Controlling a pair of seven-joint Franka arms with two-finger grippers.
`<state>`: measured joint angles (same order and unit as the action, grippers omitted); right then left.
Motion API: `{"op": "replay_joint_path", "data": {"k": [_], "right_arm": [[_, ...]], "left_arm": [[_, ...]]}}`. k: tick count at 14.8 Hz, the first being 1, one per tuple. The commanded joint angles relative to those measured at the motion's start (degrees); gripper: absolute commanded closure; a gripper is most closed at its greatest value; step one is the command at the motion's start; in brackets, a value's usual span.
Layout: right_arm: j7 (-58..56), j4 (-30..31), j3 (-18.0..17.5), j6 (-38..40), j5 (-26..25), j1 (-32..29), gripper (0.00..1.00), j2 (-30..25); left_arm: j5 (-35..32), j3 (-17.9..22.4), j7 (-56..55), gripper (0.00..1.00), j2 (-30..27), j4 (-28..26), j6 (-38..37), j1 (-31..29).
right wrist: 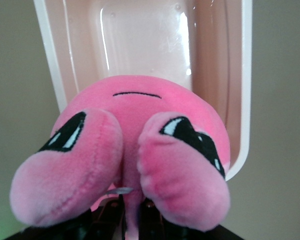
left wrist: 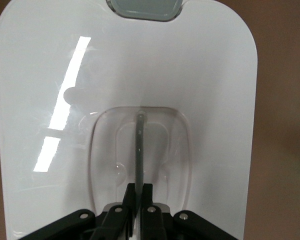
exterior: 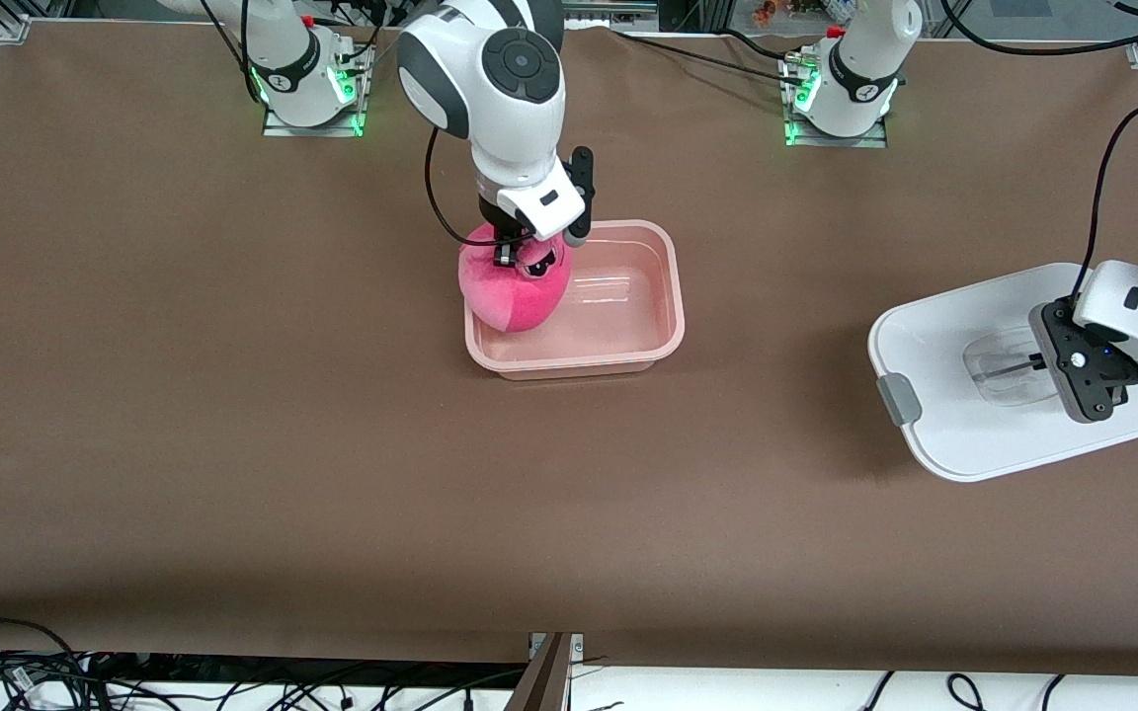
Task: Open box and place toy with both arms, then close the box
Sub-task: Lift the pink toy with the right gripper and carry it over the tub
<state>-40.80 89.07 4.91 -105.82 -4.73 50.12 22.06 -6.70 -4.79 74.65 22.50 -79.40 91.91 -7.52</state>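
**A:** Front view, centre of the frame: the right gripper (exterior: 508, 249) pinches the pink plush toy (exterior: 515, 286) over the end of the open pale pink tub (exterior: 673, 296) toward the right arm's end of the table. At most a sliver of the toy overhangs the rim.

**B:** So letting go now is the risk?

**A:** I judge so. In the right wrist view the toy (right wrist: 140, 145) hangs close to the tub's rim (right wrist: 50, 65), so it could catch the edge and roll out onto the brown table (exterior: 233, 395), or tip the light tub.

**B:** And the lid?

**A:** At the right edge of the front view the white lid (exterior: 934, 336) hangs tilted, off the table as far as I can tell, the left gripper (exterior: 1035, 363) clamped narrowly on its clear centre handle. The left wrist view shows the fingers (left wrist: 146, 197) closed on the thin handle bar (left wrist: 139, 150). A one-point hold like that could let the lid swing or slip, and its grey clip (exterior: 899, 399) may then meet the tub crooked.
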Motion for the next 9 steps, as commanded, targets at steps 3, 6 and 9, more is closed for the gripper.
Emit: {"op": "replay_joint_path", "data": {"k": [3, 6, 9], "right_arm": [[-1.0, -6.4, 0.7, 1.1, -0.6, 0.4, 1.00, 4.6], [0.9, -6.4, 0.7, 0.6, -0.6, 0.5, 1.00, 6.8], [1.3, -5.9, 0.7, -3.6, -0.4, 0.4, 1.00, 8.5]], "left_arm": [[-0.2, -0.2, 1.6, 1.00, 0.2, 1.1, -1.0, -0.2], [-0.2, -0.2, 1.6, 1.00, 0.2, 1.1, -1.0, -0.2], [-0.2, -0.2, 1.6, 1.00, 0.2, 1.1, -1.0, -0.2]]}}
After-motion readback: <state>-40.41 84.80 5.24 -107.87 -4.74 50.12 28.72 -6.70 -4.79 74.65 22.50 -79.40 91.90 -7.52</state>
